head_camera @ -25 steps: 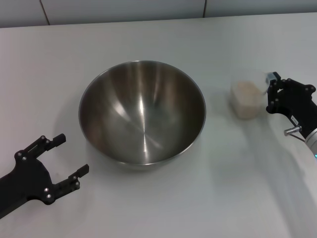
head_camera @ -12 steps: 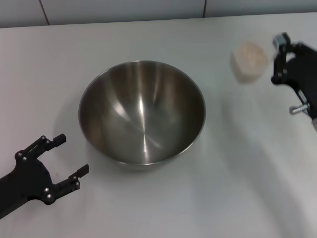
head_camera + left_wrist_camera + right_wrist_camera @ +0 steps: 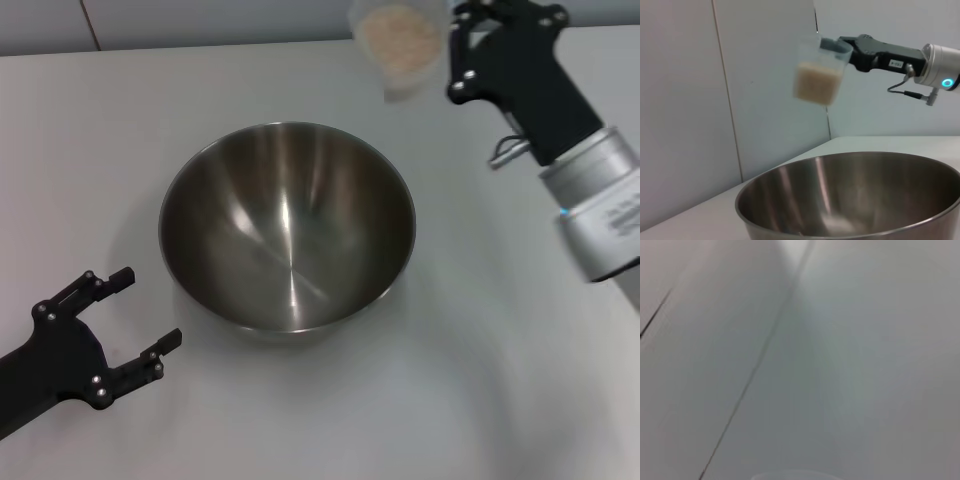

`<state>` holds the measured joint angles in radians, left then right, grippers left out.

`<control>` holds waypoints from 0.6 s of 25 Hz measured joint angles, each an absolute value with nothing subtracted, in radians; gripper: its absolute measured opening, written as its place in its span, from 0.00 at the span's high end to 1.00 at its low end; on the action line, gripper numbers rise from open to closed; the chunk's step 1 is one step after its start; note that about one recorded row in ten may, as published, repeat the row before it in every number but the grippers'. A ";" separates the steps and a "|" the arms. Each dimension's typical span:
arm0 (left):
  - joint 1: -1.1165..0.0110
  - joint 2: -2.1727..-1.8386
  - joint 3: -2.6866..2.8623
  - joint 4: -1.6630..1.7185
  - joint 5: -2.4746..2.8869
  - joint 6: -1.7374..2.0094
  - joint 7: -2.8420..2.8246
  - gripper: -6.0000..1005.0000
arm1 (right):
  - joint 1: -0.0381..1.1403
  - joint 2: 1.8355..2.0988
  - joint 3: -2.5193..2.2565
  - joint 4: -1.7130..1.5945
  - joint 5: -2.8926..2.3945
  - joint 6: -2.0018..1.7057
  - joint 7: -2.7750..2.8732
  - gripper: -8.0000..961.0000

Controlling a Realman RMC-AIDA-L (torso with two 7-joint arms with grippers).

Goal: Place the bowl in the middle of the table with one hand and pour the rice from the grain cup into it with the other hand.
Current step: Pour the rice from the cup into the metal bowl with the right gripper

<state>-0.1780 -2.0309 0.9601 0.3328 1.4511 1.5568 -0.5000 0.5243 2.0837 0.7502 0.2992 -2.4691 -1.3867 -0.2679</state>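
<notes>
My right pincer (image 3: 455, 45) gripped the grain cup (image 3: 398, 40) of rice (image 3: 816, 84), raised beyond the far right rim of the bowl (image 3: 287, 228) at mid-counter (image 3: 480, 380). Left pincer (image 3: 128, 325) idled open, near left. Next, I judged: carry over and tip.

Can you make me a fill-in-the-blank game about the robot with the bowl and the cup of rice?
1. The cup is held up in the air by the robot's ____ gripper.
2. The shiny bowl has ____ inside it so far.
3. The rice is inside the ____.
4. The left gripper waits beside the bowl with its fingers ____.

Missing words: right; nothing; cup; open
</notes>
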 joint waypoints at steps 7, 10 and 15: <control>-0.191 -2.030 0.960 0.329 1.451 1.557 -0.500 0.18 | 0.514 2.088 0.652 0.339 -2.471 -1.325 -0.739 0.97; -0.196 -2.030 0.960 0.328 1.451 1.557 -0.500 0.18 | 0.501 2.090 0.609 0.360 -2.471 -1.323 -0.948 0.97; -0.197 -2.029 0.961 0.327 1.451 1.557 -0.500 0.18 | 0.485 2.092 0.560 0.388 -2.471 -1.319 -1.222 0.97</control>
